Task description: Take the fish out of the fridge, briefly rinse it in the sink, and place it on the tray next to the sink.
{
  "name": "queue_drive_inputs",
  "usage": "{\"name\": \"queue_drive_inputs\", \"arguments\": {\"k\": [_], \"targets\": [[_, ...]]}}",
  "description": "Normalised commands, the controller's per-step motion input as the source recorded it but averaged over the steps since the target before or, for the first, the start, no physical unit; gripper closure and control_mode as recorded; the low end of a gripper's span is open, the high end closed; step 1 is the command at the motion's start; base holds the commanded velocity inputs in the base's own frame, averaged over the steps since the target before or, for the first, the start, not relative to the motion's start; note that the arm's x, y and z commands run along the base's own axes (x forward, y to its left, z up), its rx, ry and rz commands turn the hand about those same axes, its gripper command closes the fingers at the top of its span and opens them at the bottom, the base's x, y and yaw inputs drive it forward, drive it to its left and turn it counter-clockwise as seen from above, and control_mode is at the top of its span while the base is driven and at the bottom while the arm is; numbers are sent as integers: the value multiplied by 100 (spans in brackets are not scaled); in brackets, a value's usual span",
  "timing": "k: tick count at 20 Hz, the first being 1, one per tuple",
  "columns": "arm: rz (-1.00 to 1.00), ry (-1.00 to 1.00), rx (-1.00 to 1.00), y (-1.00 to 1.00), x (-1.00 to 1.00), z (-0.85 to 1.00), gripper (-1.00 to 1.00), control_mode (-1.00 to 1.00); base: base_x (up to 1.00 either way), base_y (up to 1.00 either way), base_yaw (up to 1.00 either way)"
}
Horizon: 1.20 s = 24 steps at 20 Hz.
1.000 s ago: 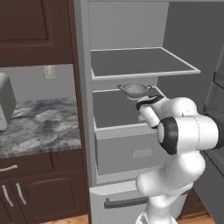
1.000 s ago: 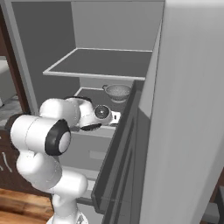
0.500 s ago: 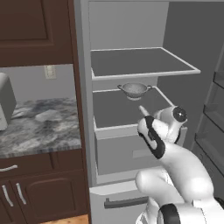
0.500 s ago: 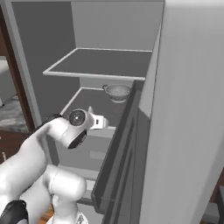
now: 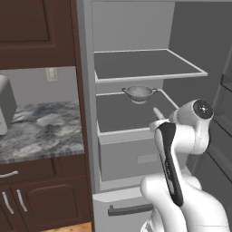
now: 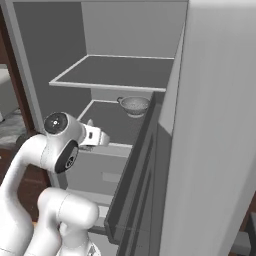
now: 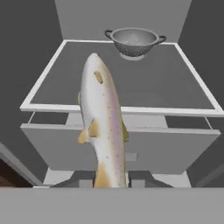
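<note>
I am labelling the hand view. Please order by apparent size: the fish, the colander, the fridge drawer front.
1. Drawer front, widest.
2. Fish, enlarged by nearness to the camera.
3. Colander, smallest, though farthest back, so true size is unsure.

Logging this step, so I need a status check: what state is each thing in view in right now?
fridge: door open.
fish: held in front of the lower shelf.
end effector: shut on the fish.
colander: upright at the back of the lower shelf.
drawer: closed.

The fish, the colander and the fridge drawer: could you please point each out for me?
Fish (image 7: 103,127), hand view, mid-body flank.
Colander (image 7: 133,40), hand view, the bowl's front wall.
Drawer (image 5: 136,152), left base view, its flat front panel.
</note>
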Motion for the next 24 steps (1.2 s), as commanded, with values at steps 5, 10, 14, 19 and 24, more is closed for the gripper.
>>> {"name": "queue_drive_inputs", "arguments": {"k": [5,10,14,19,24], "targets": [[1,4,1,1,-93,97,100,-100,0,0,0],[6,-21,-2,13,-41,92,100,-100,0,0,0],[13,-4,-1,21,-37,10,100,100,-47,22,29],[0,0,0,0,0,0,100,100,-24,41,85],[0,0,0,0,0,0,100,100,-15,39,89]]}}
